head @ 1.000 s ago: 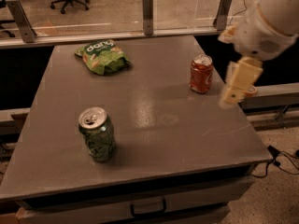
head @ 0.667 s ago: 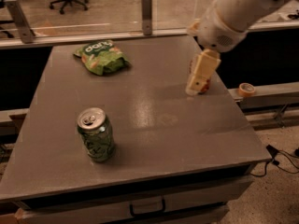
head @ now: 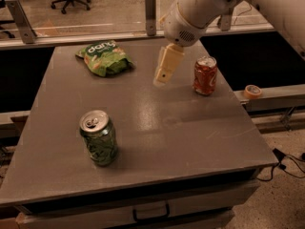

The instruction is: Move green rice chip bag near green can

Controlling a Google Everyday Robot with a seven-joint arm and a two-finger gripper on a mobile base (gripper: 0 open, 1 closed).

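The green rice chip bag lies flat at the back left of the grey table, its white "dang" lettering facing up. The green can stands upright at the front left, well apart from the bag. My gripper hangs from the white arm over the back middle of the table. It points down and to the left, is to the right of the bag, and holds nothing. It touches neither the bag nor the can.
An orange-red can stands upright right of the gripper, near the table's right edge. A tape roll lies on the ledge beyond that edge. A glass rail with posts runs behind the table. A drawer handle is in front.
The arm has swung left from the table's right edge, past the orange-red can, to the back middle, closer to the bag. The bag and both cans have not moved.
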